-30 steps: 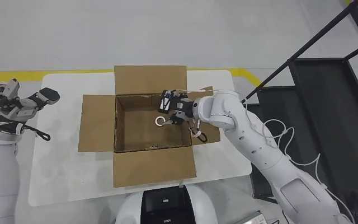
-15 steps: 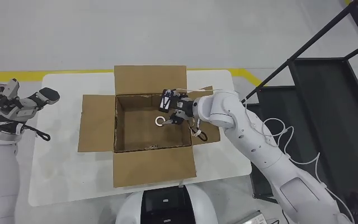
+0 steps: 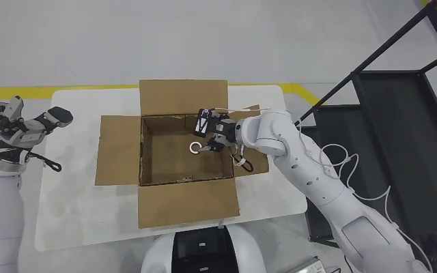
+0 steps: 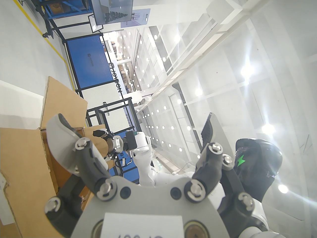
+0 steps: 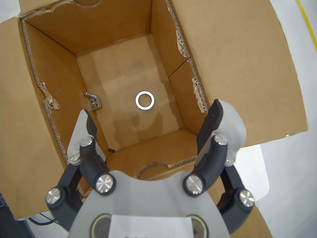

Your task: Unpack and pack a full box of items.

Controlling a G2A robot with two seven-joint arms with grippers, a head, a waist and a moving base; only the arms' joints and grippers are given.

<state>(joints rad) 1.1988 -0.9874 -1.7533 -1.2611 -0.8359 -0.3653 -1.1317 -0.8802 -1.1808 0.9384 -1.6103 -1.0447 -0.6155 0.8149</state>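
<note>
Right wrist view: right tool spread wide, empty, above open box on desk; white ring and metal bracket apart on box floor; left tool spread, empty, at desk edge.

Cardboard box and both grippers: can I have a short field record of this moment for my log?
box: cardboard box, open, four flaps folded outward, on the white table
contents: white ring flat on the box floor; small metal block with holes near one wall
right arm: right gripper open, empty, above the box opening
left arm: left gripper open, empty, apart from the box, near the table's edge
</note>
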